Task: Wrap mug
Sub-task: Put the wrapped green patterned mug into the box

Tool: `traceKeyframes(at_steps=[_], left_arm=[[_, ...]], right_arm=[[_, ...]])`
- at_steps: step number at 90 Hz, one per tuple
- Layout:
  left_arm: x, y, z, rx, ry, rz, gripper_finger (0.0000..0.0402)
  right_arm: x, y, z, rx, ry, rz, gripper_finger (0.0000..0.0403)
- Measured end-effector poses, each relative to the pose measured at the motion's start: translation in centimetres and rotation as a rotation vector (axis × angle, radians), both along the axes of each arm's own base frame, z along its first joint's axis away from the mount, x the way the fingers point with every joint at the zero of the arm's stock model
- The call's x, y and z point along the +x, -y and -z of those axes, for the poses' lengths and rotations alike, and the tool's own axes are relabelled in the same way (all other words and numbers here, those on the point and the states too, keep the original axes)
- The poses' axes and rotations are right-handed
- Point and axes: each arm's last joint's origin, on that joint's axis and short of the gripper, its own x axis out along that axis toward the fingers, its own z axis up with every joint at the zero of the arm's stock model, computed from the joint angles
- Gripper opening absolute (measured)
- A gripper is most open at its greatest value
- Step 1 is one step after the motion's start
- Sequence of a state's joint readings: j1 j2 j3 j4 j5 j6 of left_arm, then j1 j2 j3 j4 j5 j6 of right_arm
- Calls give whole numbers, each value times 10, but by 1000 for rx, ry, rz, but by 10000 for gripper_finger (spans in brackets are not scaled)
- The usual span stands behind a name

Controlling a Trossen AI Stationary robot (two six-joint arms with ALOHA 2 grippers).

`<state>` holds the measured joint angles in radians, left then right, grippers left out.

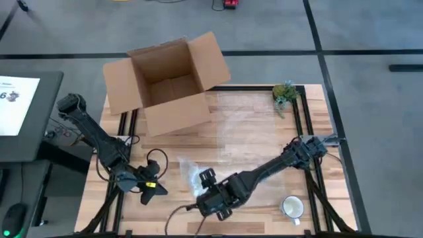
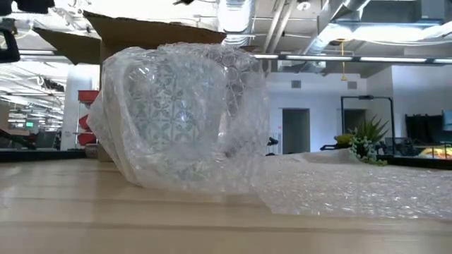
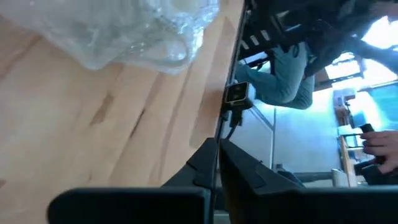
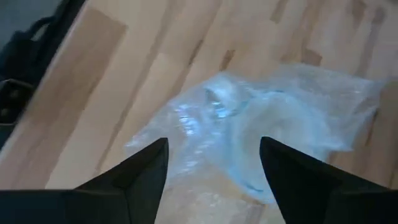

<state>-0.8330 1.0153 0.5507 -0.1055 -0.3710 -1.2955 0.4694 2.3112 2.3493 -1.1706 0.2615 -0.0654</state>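
Counts, placed from the cardboard box [image 1: 168, 82], one, open, at the table's far edge:

- Mugs: two. One wrapped in bubble wrap [image 1: 188, 173], nearer than the box; one bare white mug [image 1: 291, 207], at the near corner diagonally opposite the box.
- Bubble wrap sheets: one [image 1: 248, 132], beside the box.
- Small plants: one [image 1: 285, 93], level with the box, at the opposite corner.
- Robot arms: two.

Right gripper [image 4: 214, 163], fingers spread, above bubble-wrapped mug [image 4: 261, 134] on wooden table [image 4: 143, 74].
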Motion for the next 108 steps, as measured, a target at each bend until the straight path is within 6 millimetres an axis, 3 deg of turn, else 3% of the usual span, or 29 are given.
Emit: traceKeyframes(at_steps=[22,45,57,73,93,108], left_arm=[[0,0,0,-27,-12,-16,0],[1,1,-2,-101,-18,-49,0],[4,3,-13,-145,39,-63,0],[10,7,-52,-134,176,-78,0],[14,6,-118,35,421,-109,0],[13,-11,-184,270,607,-253,0]], right_arm=[[11,35,21,-71,-130,-201,265],[16,51,53,-164,-196,-356,265],[22,55,71,-177,-164,-385,254],[25,49,86,-162,-105,-377,189],[17,33,86,-54,-125,-191,29],[10,13,56,91,-103,63,20]])
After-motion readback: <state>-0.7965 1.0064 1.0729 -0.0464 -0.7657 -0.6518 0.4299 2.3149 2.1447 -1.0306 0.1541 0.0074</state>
